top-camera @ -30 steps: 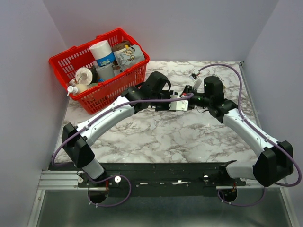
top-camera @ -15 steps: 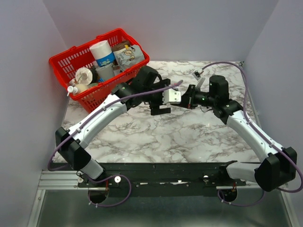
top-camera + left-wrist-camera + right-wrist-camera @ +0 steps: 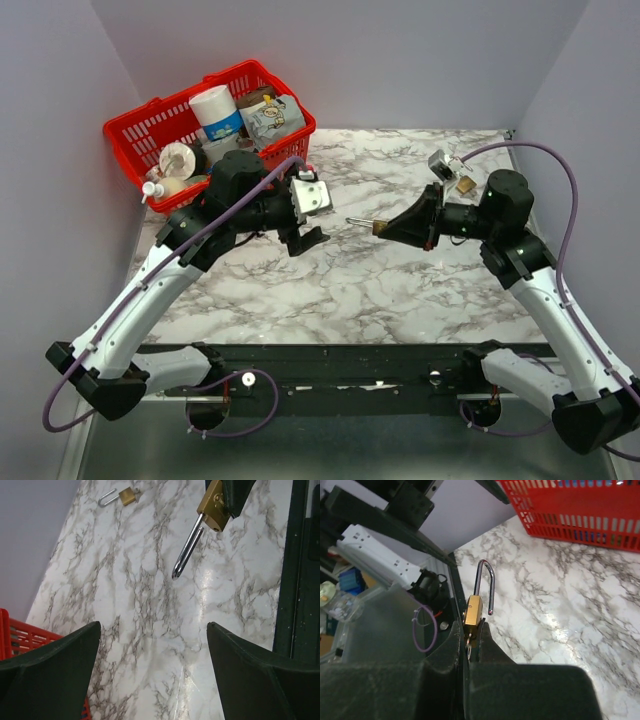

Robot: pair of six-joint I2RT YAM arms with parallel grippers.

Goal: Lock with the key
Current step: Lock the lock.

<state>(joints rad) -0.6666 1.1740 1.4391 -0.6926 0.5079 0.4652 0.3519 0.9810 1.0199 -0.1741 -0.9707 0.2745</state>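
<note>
Two padlocks are in view. One padlock (image 3: 381,227) is up in the air above the middle of the tabletop (image 3: 330,290), gripped by its brass body between the right fingers (image 3: 450,655), which are clenched on it. Its shackle (image 3: 187,547) is swung open and points left. A small metal piece (image 3: 470,649) under the body may be the key, but the right wrist view is too dim there to be sure. The second padlock (image 3: 465,185) lies on the tabletop at the far right, shackle open as well, well apart from the first.

The left fingers (image 3: 55,665) are spread wide and grasp nothing. They hang left of the held padlock, facing it, with a gap between.

One red basket (image 3: 122,150) stands at the far left corner, filled with several packages and bottles; a white cylinder and a grey pouch stick out on top.

There are two arms, white with black joints, each trailing one purple cable. The tabletop is white marble with grey veins. A black rail (image 3: 330,365) runs along its near edge. Plain pale lavender walls (image 3: 400,60) close in the left, far and right sides.
</note>
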